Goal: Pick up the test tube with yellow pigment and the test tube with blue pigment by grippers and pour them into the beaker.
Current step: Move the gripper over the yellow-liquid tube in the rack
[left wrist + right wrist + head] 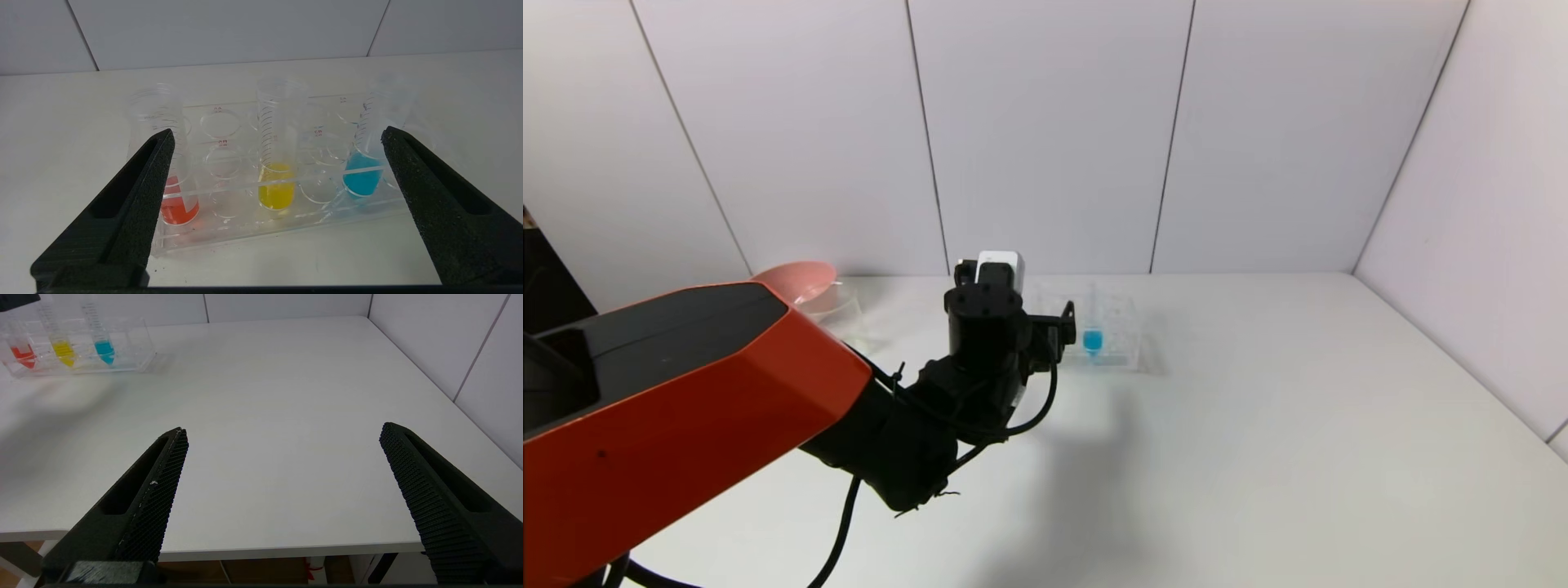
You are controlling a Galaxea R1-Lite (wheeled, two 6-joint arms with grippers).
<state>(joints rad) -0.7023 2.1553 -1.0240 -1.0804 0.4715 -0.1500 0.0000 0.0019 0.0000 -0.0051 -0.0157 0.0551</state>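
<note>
Three tubes stand upright in the clear rack (229, 228) on the white table (1258, 425) — red-tinted tube (163, 163), test tube with yellow pigment (277, 163), test tube with blue pigment (372, 155). Left gripper (278, 139) sits just in front of the rack w/ fingers (139, 196) spread wide, nothing held; yellow tube is centred in the gap btwn them, blue tube near one tip, red near the other, none touched. Right gripper (282, 437) hangs over the table's near edge, well apart from the rack, wide open & empty — pink bowl (796, 282) sits far left.
</note>
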